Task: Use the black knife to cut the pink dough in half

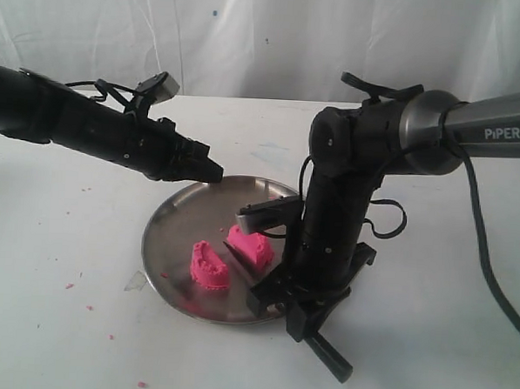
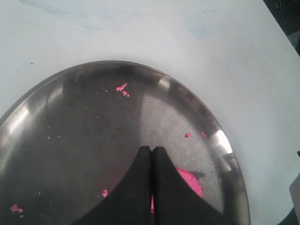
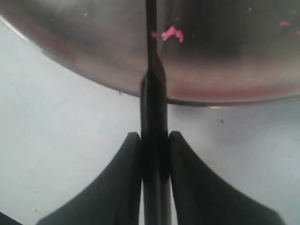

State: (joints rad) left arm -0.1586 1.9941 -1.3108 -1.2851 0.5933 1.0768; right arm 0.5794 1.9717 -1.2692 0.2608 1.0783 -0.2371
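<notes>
The pink dough lies in two half-round pieces [image 1: 209, 266] [image 1: 250, 246] on a steel plate [image 1: 167, 211]. My right gripper [image 1: 301, 317] stands at the plate's near right rim, shut on the black knife; its handle [image 1: 332, 355] sticks out over the table. In the right wrist view the knife [image 3: 152, 93] runs from between my fingers [image 3: 152, 136] over the plate's rim [image 3: 93, 47]. My left gripper [image 1: 216, 170] hovers shut and empty above the plate's far rim. The left wrist view shows its tips [image 2: 152, 149] above the plate [image 2: 70, 122], partly hiding one dough piece [image 2: 190, 180].
Tiny pink crumbs dot the white table [image 1: 69, 286] and the plate [image 2: 123, 89] [image 3: 171, 33]. A small clear scrap [image 1: 136, 281] lies by the plate's left rim. The right arm's cable [image 1: 487, 267] hangs over the table at the right. A white curtain closes the back.
</notes>
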